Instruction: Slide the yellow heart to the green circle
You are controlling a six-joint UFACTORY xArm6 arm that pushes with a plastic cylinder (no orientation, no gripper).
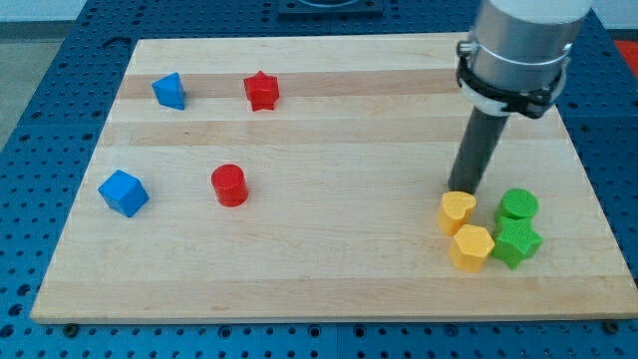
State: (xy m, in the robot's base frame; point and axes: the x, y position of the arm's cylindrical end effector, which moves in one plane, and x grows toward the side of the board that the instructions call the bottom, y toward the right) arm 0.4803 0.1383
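The yellow heart (458, 211) lies at the view's lower right of the wooden board. The green circle (518, 206) sits a short gap to its right. My tip (462, 190) rests just above the heart's upper edge, touching or nearly touching it. The dark rod rises from there to the grey arm at the view's top right.
A yellow hexagonal block (472, 247) lies just below the heart. A green star-like block (517, 242) sits below the green circle. A red cylinder (229, 185), a blue cube (123, 192), a blue block (169, 91) and a red star (261, 91) lie on the left half. The board's right edge (596, 199) is close.
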